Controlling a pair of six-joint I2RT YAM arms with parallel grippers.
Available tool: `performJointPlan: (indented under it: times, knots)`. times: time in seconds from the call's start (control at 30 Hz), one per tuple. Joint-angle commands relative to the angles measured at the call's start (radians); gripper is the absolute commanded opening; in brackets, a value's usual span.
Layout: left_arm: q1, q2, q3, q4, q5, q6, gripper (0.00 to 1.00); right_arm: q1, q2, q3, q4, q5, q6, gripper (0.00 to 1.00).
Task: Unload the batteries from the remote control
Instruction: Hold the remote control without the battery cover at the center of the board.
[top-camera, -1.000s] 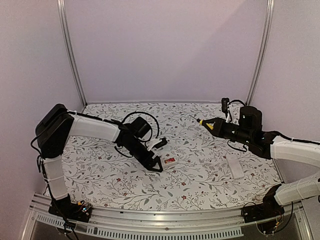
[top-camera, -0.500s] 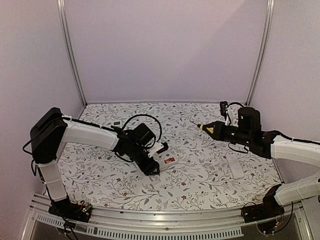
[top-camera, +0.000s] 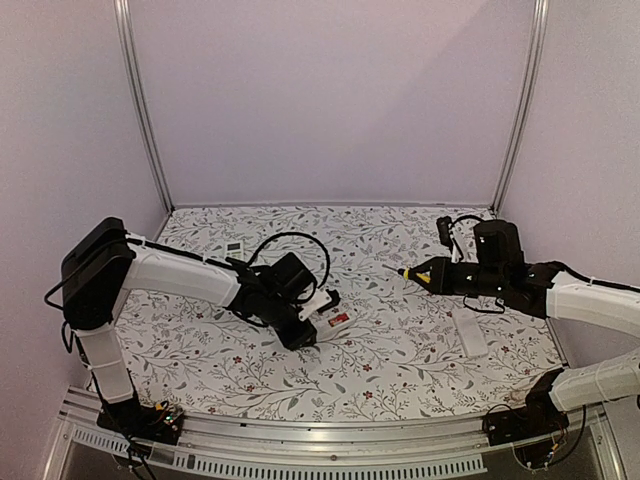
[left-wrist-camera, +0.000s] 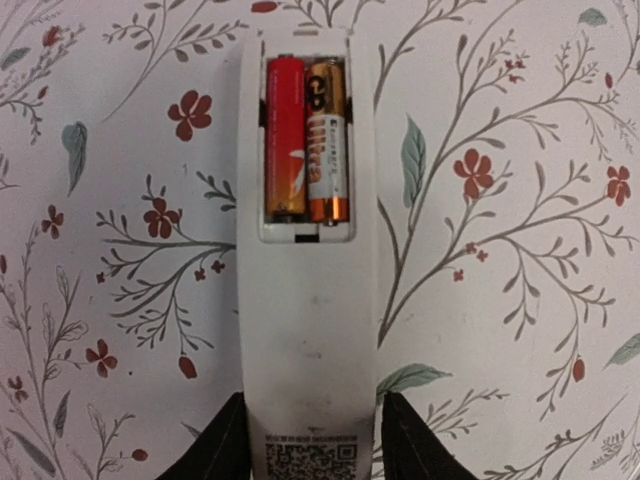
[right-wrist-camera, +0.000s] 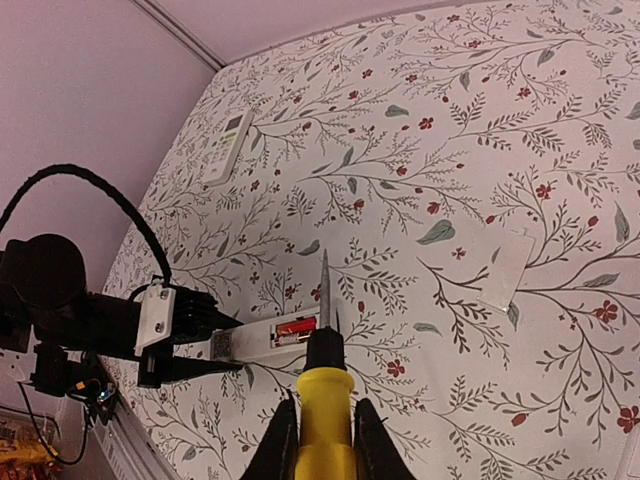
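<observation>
From where I stand, the remote control lies flat on its face near the middle of the flower-patterned counter, with its battery bay open. Both cells sit in that bay side by side: the red battery on the left of the wrist view and the gold-and-black battery touching it on the right. The left fingers are closing on the two long sides of the remote's near end, where a printed code label shows, but that arm is not yet clamping the body. Over on the other side, the right fingers are clenched around the yellow handle of a tool with a black collar and a thin metal tip. From above, that tool hangs in the air well apart from the remote, with its tip pointing across towards it and touching nothing. A loose white cover lies flat on the counter below the right arm. A second, small white remote rests at the far left, near the back of the counter, apart from everything else.
</observation>
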Motion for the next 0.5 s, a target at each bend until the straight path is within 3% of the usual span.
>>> performJointPlan:
  times: [0.0, 0.13, 0.47]
  knots:
    - [-0.023, 0.001, -0.022, 0.022, -0.025, 0.029, 0.41, -0.004, -0.008, 0.037, -0.145, -0.102, -0.053, 0.00]
    - [-0.030, 0.002, -0.025, 0.030, -0.034, 0.044, 0.33, 0.005, 0.001, 0.029, -0.153, -0.211, -0.075, 0.00]
    - [-0.069, -0.015, -0.062, 0.056, -0.104, 0.093, 0.23, 0.103, 0.120, 0.091, -0.186, -0.171, -0.109, 0.00]
